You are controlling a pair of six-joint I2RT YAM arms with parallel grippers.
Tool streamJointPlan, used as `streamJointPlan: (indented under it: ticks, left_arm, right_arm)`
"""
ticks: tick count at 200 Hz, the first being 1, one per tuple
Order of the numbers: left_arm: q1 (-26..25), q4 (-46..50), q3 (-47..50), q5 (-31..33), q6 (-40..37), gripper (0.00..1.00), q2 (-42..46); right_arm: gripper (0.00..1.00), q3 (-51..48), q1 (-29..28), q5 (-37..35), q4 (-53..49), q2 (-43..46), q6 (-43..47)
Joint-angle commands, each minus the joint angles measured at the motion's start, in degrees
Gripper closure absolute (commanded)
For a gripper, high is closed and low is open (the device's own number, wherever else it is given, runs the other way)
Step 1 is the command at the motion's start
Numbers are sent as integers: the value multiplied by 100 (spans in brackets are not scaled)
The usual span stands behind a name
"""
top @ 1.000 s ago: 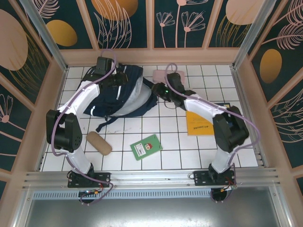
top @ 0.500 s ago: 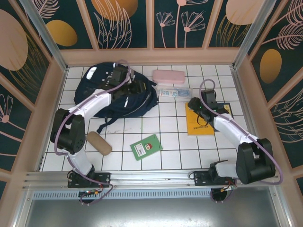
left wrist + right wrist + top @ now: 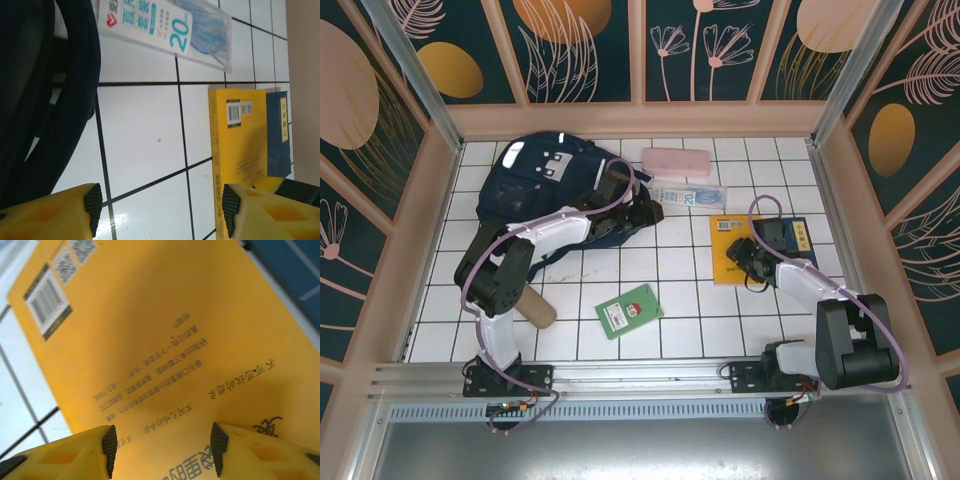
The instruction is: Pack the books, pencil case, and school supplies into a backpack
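My left gripper (image 3: pixel 160 207) is open and empty over white tile (image 3: pixel 140 135), just right of the backpack (image 3: pixel 545 185) at far left. My right gripper (image 3: pixel 162 445) is open above the yellow-orange book (image 3: pixel 150 340) lying at right.

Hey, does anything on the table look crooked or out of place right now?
Nothing looks spilled or damaged. The small green book lies skewed to the table tile lines, alone at the front middle.
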State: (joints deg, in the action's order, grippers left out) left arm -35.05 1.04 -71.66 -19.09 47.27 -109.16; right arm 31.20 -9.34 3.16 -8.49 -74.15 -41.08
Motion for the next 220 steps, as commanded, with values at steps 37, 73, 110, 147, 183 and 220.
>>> streamJointPlan:
  ticks: [37,73,110,147,183,220]
  left_arm:
    - [-125,-297,55,-58,123,35,-148]
    - [-209,-288,-38,-157,36,35,-322]
    - [-308,-229,-355,-272,-164,36,-608]
    - [-421,-61,-1001,-335,-510,40,-1142]
    - [-485,133,-1681,-405,-786,44,-1718]
    - [-538,291,-2162,-522,-910,47,-2232]
  right_arm:
    - [45,113,-1159,430,581,-560,-866]
    - [44,488,-1246,174,234,-574,-712]
    - [40,788,-1076,-652,-424,-74,-259]
    - [39,430,-270,-449,-212,-51,84]
    - [40,342,88,-157,235,-468,389]
    - [40,393,220,-49,501,-903,467]
